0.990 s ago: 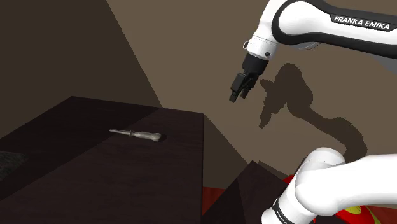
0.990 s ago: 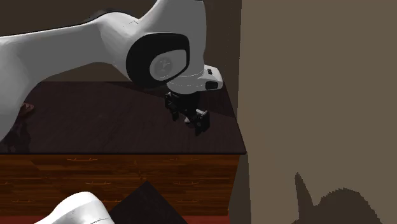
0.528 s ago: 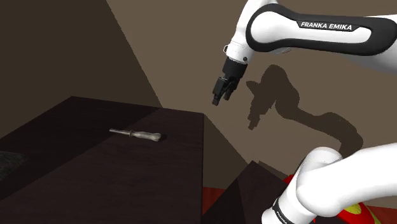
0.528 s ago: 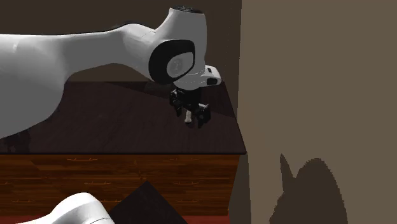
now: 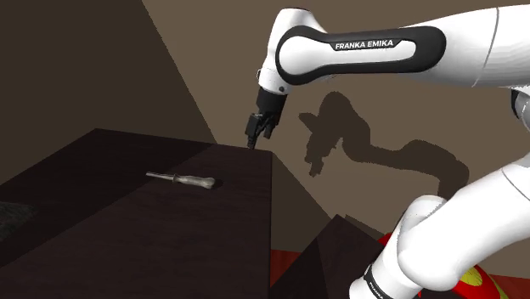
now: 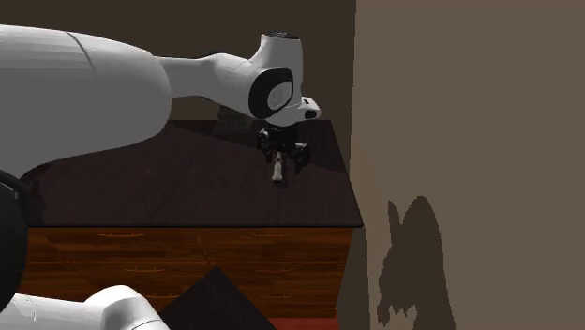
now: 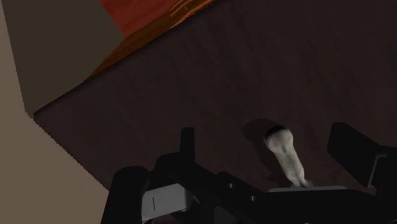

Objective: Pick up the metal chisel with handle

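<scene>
The gripper [image 5: 257, 133] hovers above the dresser top [image 5: 102, 222], fingers [image 7: 186, 145] spread wide — ready to straddle the chisel [image 5: 182, 178], which lies flat with its pale handle exposed.

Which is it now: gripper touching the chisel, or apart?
Apart. The shoulder view shows the gripper in the air, well aside from the chisel lying on the table.

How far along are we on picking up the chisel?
So far: the approach looks nearly complete. The gripper hangs open above the dark table, and in the wrist view the chisel has its pale handle between the fingers. In hand: nothing; the chisel lies flat on the table, untouched. Left: lower, shut on the handle, lift.
</scene>
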